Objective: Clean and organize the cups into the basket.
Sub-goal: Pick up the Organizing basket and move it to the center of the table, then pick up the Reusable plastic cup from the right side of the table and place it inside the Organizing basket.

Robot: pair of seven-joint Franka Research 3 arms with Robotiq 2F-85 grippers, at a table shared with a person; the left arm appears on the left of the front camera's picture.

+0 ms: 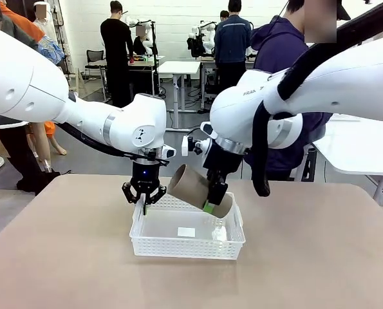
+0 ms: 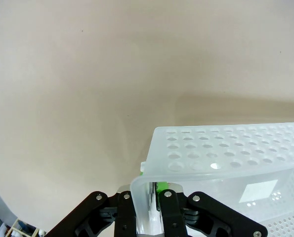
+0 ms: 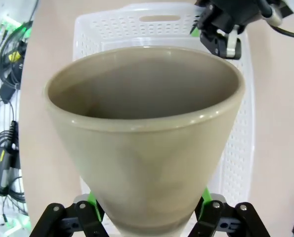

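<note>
Holding entry, centre of frame: right gripper, fingers clenched around a tan-brown cup near its narrow end. The cup is tilted almost onto its side and hangs over the far half of the white lattice basket, clear of its floor. The basket sits mid-frame on the tan desk. Left gripper: fingers pinched on the basket's far-left rim, the wall caught between the green pads. A person in a purple top stands behind, upper right.
</note>
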